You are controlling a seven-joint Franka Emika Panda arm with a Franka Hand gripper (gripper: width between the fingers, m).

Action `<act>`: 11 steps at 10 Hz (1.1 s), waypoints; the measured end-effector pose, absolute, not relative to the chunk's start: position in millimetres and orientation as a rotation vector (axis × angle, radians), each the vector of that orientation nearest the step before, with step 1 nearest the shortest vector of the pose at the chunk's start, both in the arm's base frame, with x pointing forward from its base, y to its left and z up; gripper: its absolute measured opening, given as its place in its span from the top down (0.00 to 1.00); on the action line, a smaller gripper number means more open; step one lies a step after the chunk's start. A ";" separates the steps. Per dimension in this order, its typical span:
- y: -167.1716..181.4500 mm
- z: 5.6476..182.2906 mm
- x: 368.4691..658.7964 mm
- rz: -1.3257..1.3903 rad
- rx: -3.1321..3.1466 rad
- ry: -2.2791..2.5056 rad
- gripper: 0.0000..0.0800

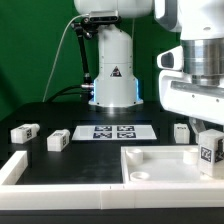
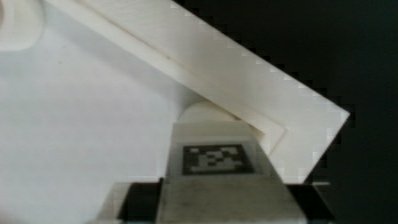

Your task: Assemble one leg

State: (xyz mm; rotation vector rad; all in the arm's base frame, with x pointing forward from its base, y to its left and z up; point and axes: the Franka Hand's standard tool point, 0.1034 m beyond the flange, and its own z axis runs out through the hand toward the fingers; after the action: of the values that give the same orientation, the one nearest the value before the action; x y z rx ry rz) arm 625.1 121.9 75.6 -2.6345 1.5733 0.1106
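My gripper (image 1: pixel 209 145) is shut on a leg (image 1: pixel 210 147), a white stubby block with a black-and-white tag, and holds it over the near right part of the large white tray-like piece (image 1: pixel 150 165). In the wrist view the held leg (image 2: pixel 217 150) sits between my dark fingers (image 2: pixel 143 200), its far end at a raised corner of the tray-like piece (image 2: pixel 267 90). Three other legs lie on the black table: two at the exterior view's left (image 1: pixel 25 131) (image 1: pixel 57 141) and one at the right (image 1: pixel 181 131).
The marker board (image 1: pixel 112 131) lies flat mid-table before the arm's white base (image 1: pixel 113 80). A white rail (image 1: pixel 20 165) borders the table's near left edge.
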 end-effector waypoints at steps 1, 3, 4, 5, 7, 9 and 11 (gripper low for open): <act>121.6 75.7 625.4 0.124 -2.584 1.639 0.63; 124.9 75.7 624.9 0.133 -2.558 1.668 0.54; 125.2 75.7 624.8 0.132 -2.570 1.650 0.30; 125.8 75.9 624.9 0.129 -2.611 1.579 0.30; 127.3 77.5 626.2 0.109 -2.784 1.230 0.20; 125.3 75.6 626.2 0.094 -2.895 0.922 0.19; 124.8 75.0 628.6 0.071 -2.978 0.571 0.19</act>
State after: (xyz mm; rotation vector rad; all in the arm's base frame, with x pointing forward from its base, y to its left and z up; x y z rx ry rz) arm 628.6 124.8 75.0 -2.9777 0.5712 0.0707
